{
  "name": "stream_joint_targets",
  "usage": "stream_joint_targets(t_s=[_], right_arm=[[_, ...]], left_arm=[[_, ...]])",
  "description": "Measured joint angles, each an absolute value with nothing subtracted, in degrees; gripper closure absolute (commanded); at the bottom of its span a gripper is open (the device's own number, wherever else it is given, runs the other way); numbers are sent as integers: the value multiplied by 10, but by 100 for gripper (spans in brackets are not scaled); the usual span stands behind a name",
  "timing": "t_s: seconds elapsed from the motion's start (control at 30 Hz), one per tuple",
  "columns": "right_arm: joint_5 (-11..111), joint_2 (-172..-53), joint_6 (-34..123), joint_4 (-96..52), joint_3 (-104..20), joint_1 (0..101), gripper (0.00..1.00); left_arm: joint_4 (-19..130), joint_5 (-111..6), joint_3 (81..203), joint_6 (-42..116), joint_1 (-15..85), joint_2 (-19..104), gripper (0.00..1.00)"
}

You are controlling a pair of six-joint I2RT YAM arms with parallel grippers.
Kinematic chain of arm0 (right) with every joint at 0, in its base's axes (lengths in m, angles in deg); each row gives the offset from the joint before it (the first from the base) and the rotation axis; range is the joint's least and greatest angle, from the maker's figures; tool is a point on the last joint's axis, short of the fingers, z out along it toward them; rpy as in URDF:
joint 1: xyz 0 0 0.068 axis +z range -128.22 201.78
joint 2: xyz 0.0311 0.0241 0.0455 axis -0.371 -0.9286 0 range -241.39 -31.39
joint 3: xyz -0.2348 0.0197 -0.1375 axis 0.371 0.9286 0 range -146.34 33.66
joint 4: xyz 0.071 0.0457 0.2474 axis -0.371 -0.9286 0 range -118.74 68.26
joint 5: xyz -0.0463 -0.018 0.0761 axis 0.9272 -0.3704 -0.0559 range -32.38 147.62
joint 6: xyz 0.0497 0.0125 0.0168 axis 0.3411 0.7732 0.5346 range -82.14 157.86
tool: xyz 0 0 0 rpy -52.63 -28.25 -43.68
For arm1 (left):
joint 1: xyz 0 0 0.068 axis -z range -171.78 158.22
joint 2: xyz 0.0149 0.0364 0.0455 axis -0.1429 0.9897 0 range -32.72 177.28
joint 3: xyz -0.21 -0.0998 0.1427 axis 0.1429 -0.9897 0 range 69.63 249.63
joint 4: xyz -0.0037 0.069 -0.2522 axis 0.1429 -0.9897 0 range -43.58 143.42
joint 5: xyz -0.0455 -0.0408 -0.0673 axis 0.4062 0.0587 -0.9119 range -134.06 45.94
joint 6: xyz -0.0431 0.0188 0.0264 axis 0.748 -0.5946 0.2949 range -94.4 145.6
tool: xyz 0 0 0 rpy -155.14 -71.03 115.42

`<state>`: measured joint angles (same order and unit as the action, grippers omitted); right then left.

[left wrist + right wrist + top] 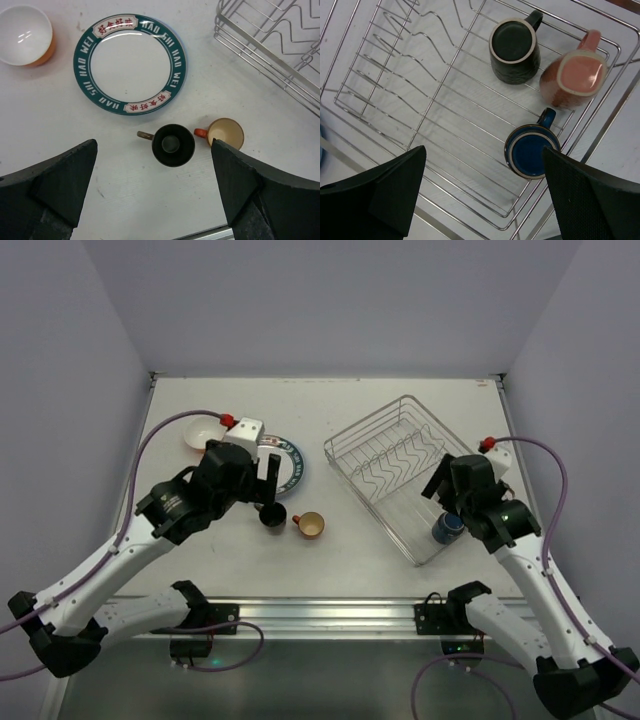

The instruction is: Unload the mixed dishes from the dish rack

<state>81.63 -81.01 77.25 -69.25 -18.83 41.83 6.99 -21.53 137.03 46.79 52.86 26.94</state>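
The dish rack (405, 475) is a silver wire rack at the right. It holds a black mug (514, 50), a pink mug (572, 82) and a blue mug (531, 151). My right gripper (484, 155) hovers open above the rack floor, with the blue mug close beside its right finger. To the rack's left, a dark mug with a brown handle (173, 145) and an orange mug (225, 134) stand on the table. My left gripper (154, 150) hangs open above the dark mug, holding nothing. Behind them lie a white plate with a dark patterned rim (130, 64) and an orange bowl (22, 35).
The rack's raised rim (270, 45) runs well clear of the orange mug on its right. The table's metal front edge (330, 612) lies just below the two mugs. Grey walls close the table in at the back and sides.
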Motion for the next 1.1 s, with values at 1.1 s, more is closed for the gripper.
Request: stream_joint_targets(t_s=[1.1], right_arm=[[876,-941,966,-763,-144,393,1]], left_arm=[[162,-152,1202,465,525,144,0]])
